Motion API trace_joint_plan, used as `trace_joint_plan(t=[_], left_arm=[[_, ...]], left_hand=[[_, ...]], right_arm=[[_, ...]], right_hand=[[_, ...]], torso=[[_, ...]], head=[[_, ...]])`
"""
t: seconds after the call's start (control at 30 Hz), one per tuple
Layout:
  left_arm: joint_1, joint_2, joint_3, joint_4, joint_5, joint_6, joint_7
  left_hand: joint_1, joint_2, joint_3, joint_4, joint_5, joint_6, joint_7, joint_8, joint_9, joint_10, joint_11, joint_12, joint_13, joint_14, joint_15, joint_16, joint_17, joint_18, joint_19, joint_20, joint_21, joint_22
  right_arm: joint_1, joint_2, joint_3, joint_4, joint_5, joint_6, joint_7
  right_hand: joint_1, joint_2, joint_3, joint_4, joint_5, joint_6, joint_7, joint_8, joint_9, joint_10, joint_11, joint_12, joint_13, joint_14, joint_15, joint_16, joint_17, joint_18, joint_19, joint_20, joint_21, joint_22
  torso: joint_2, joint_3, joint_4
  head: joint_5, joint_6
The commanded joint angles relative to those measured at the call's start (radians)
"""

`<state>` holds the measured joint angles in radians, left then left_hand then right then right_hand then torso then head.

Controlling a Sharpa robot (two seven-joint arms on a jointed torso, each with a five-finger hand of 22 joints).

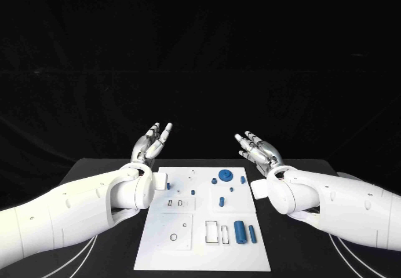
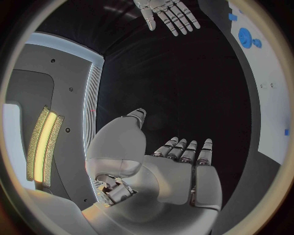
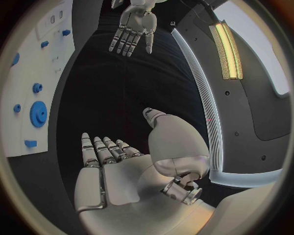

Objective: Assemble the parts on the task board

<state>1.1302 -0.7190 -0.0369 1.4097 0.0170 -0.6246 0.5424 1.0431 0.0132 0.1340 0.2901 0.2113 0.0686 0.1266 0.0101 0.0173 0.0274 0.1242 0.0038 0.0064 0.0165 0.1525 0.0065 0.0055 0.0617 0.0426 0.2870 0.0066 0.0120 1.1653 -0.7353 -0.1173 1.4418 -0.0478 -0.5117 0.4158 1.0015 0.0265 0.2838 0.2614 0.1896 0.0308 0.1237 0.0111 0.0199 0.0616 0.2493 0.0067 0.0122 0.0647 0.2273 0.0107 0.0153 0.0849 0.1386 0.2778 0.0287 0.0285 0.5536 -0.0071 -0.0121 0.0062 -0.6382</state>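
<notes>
While I looked down from my head, the task board (image 1: pixel 204 243) lay flat in the middle of the black table (image 1: pixel 309 255), its blue parts (image 1: pixel 240 231) resting on it — a gear (image 1: pixel 225 174) near the far end. My left hand (image 1: pixel 152 143) and right hand (image 1: pixel 259 150) were raised on either side of the board, fingers spread, holding nothing. From my left wrist, my left hand (image 2: pixel 178 169) stood empty, the right hand (image 2: pixel 165 12) opposite. From my right wrist, my right hand (image 3: pixel 116 166) was likewise empty — the board (image 3: pixel 43 73) lay beside it.
</notes>
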Motion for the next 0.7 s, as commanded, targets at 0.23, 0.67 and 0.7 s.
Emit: trace_joint_plan(t=[0.23,0.67,0.7], left_arm=[[0.017,-0.060,0.003,0.055,-0.022,0.052,0.014],[0.043,-0.111,0.010,0.129,-0.029,0.050,0.026],[0.044,-0.115,0.010,0.134,-0.030,0.054,0.022]], left_hand=[[0.083,-0.010,-0.013,0.003,0.002,0.114,0.083,0.042,0.027,0.106,0.046,0.030,0.019,0.109,0.079,0.042,0.034,0.005,0.064,0.012,0.037,0.019],[0.374,-0.080,0.027,-0.015,-0.005,0.646,0.128,0.249,0.153,0.813,0.093,0.176,0.063,0.777,0.032,0.296,0.177,0.097,0.670,0.002,0.292,0.117],[0.395,-0.086,0.033,-0.020,-0.005,0.684,0.123,0.265,0.161,0.846,0.083,0.181,0.064,0.814,0.019,0.310,0.185,0.113,0.703,0.001,0.305,0.120]], right_arm=[[0.047,-0.015,-0.017,-0.009,-0.215,0.106,0.010],[0.095,-0.029,-0.015,-0.043,-0.453,0.055,0.000],[0.098,-0.030,-0.014,-0.046,-0.484,0.060,-0.011]], right_hand=[[0.239,-0.013,0.057,-0.121,0.001,0.191,0.178,0.081,0.073,0.251,0.029,0.071,0.036,0.231,0.043,0.082,0.054,-0.001,0.100,0.011,0.054,0.026],[0.352,-0.077,0.115,-0.229,-0.021,0.598,0.163,0.238,0.179,0.783,-0.017,0.153,0.053,0.722,-0.026,0.240,0.134,0.074,0.517,0.011,0.229,0.101],[0.353,-0.081,0.119,-0.231,-0.022,0.617,0.161,0.243,0.181,0.795,-0.019,0.151,0.052,0.732,-0.029,0.242,0.133,0.077,0.525,0.011,0.231,0.100]], torso=[[0.052,-0.0088,-0.0021],[0.101,-0.0140,0.0106],[0.105,-0.0145,0.0123]], head=[[0.008,-0.006],[-0.001,0.000],[-0.002,0.002]])
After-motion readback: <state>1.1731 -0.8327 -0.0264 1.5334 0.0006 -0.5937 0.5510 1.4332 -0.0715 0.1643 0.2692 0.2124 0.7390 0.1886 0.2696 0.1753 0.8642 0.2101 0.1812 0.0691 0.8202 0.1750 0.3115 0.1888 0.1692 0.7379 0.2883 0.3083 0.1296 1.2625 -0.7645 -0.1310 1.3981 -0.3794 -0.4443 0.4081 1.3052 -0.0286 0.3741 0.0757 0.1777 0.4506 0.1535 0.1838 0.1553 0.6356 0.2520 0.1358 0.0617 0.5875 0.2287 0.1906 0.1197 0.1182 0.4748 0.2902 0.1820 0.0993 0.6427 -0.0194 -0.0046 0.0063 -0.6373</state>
